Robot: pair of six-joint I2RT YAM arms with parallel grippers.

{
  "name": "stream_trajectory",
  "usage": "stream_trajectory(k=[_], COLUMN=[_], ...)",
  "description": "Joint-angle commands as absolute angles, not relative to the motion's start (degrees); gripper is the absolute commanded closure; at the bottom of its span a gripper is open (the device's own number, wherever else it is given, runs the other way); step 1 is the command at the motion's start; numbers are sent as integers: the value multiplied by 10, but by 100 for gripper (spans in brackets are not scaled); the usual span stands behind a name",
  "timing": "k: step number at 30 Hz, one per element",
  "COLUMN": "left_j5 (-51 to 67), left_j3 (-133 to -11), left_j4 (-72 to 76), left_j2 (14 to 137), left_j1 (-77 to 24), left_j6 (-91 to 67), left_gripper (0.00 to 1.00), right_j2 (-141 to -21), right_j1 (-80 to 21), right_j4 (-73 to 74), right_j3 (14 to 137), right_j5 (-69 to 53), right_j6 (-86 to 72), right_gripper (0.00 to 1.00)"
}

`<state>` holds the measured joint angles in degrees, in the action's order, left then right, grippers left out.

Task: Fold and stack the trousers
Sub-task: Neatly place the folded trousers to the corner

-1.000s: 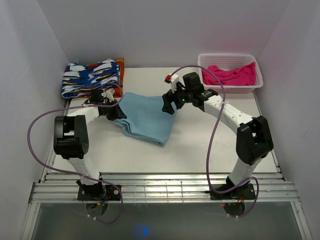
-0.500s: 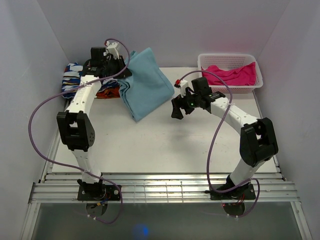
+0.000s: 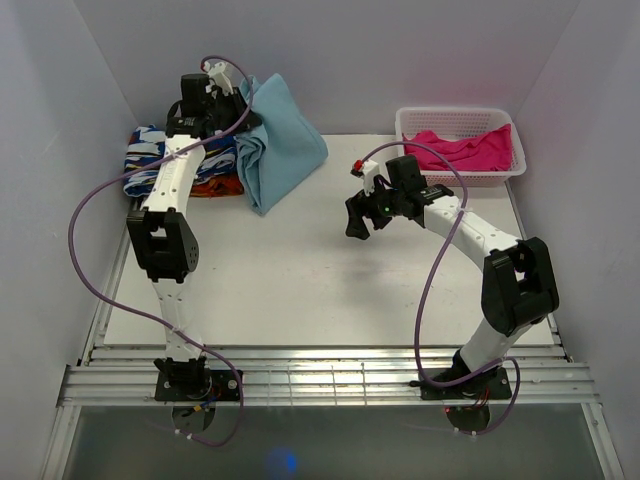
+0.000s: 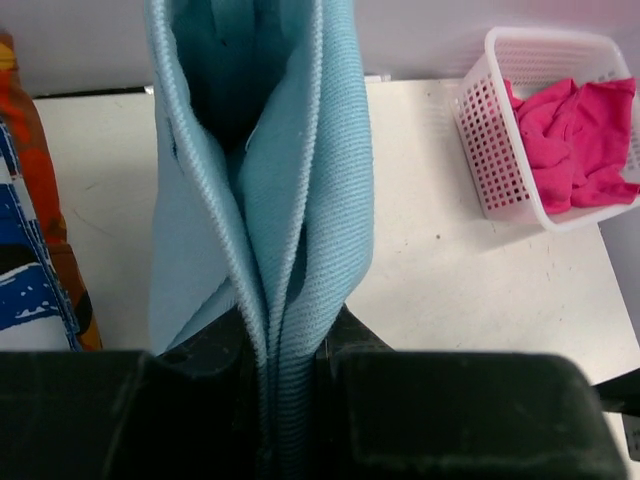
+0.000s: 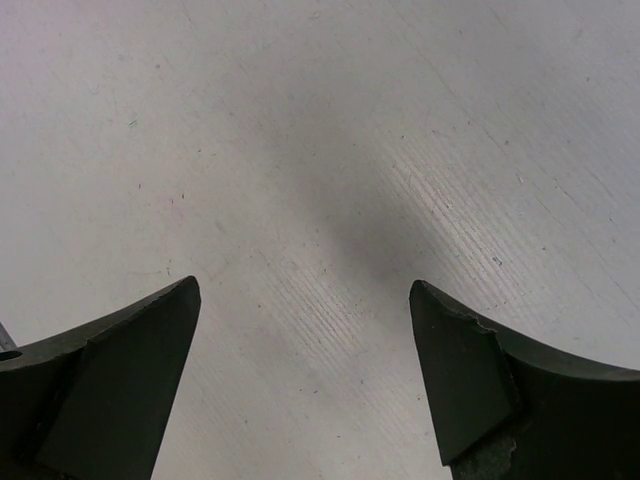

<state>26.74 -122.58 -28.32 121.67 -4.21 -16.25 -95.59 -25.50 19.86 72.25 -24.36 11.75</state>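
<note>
The folded light-blue trousers (image 3: 276, 145) hang in the air at the back left, beside the patterned cloth pile. My left gripper (image 3: 243, 112) is shut on their upper edge; in the left wrist view the layered blue cloth (image 4: 270, 230) runs down between the black fingers (image 4: 215, 345). My right gripper (image 3: 358, 215) hovers over bare table near the middle, to the right of the trousers and apart from them. Its two dark fingertips (image 5: 455, 370) stand wide open with only the table surface between them.
A folded blue-white-orange patterned cloth (image 3: 150, 155) lies at the back left, partly under the left arm. A white basket (image 3: 505, 168) with a bright pink garment (image 3: 465, 150) stands at the back right. White walls close in the table on three sides.
The left gripper has lifted the folded trousers off the table and carried them up and back-left toward the patterned pile. The right gripper has drawn back to the right, open.
</note>
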Motion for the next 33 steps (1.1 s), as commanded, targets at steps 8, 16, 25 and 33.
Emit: stream_trajectory(k=[8, 16, 25, 33], left_j5=[233, 202, 185, 179], left_j3=[-1323, -1321, -1321, -1332], left_j4=[-151, -113, -84, -50], left_j2=[1177, 1166, 1158, 1172], left_j1=[-21, -8, -1, -1], left_j6=[-229, -274, -303, -355], left_gripper=[100, 100, 100, 100], right_j2=[-945, -949, -952, -949], right_j1=[-251, -251, -252, -252], right_j4=[200, 200, 200, 200], right_j3=[722, 725, 721, 717], right_j5=[-246, -246, -249, -247], right_j6=[132, 133, 134, 134], right_gripper=[10, 10, 10, 10])
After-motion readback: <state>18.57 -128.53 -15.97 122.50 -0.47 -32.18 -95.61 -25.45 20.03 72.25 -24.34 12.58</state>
